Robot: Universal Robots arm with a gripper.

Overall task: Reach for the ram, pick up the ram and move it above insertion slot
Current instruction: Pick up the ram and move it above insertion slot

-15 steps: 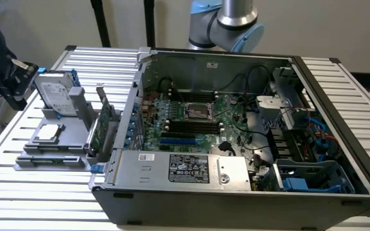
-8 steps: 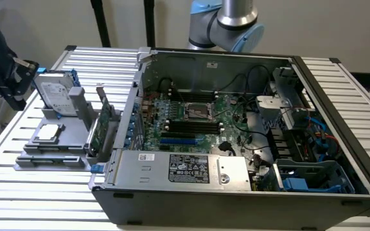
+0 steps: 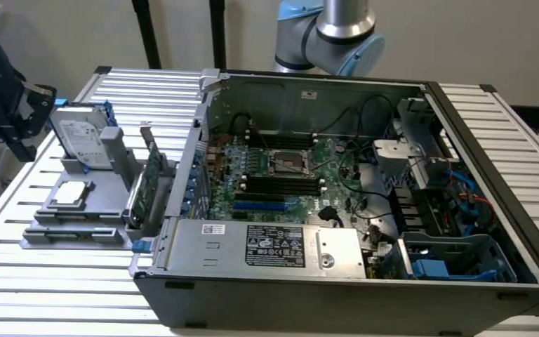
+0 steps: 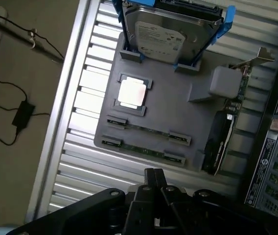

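Observation:
Two ram sticks stand on edge in clips at one end of the grey holder tray [image 4: 178,117]: one ram stick [image 4: 149,130] and a second ram stick [image 4: 143,150] beside it. In the exterior view that end of the tray [image 3: 71,223] faces the front. My gripper [image 4: 154,172] hovers above and off this end of the tray, fingers closed together with nothing between them. In the exterior view the gripper [image 3: 19,130] hangs at the far left, above the table beside the tray. The black memory slots [image 3: 279,185] lie on the motherboard in the open case.
The tray also holds a silver hard drive [image 4: 158,36], a CPU [image 4: 131,92] and an upright green expansion card [image 4: 222,142]. The open computer case [image 3: 344,281] stands to the exterior view's right of the tray. A cable and adapter [image 4: 21,113] lie on the floor.

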